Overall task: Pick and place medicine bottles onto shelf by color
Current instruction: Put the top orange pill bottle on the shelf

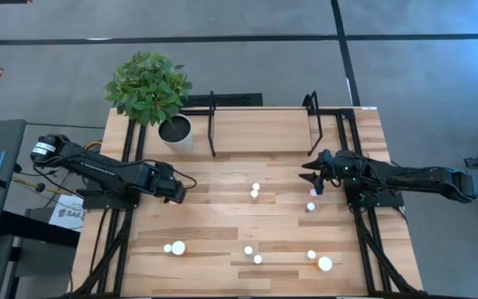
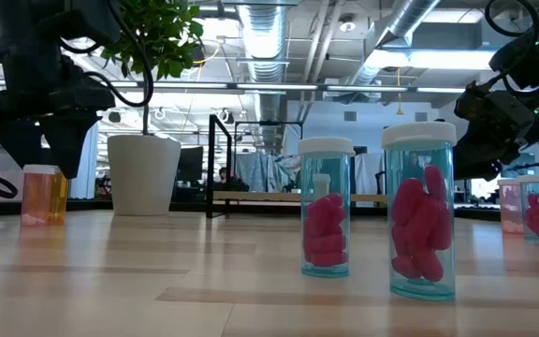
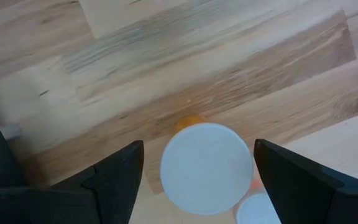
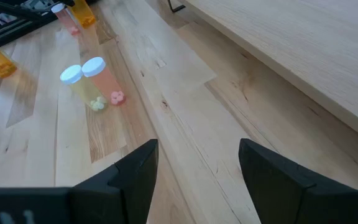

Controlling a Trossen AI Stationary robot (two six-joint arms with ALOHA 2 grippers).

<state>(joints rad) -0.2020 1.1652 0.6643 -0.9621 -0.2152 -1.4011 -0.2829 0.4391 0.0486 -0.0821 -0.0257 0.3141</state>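
Note:
My left gripper (image 1: 186,186) is open and points down over the table's left part. In the left wrist view (image 3: 199,146) its fingers stand on either side of the white cap (image 3: 207,168) of an orange bottle and are apart from it. In the low view the gripper (image 2: 50,150) hangs just above this orange bottle (image 2: 56,195) and a pink one (image 2: 34,195) beside it. My right gripper (image 1: 309,176) is open and empty (image 4: 199,144), just in front of the shelf (image 1: 264,131). Other bottles stand on their bases: a pair (image 1: 255,193) at mid-table and two (image 1: 311,206) near my right gripper.
A potted plant (image 1: 149,87) in a white pot (image 1: 175,131) stands at the shelf's left end. Several more bottles stand along the near edge: a pair at the left (image 1: 173,247), a pair in the middle (image 1: 252,254) and a pair at the right (image 1: 319,260). The shelf board (image 4: 303,50) is bare.

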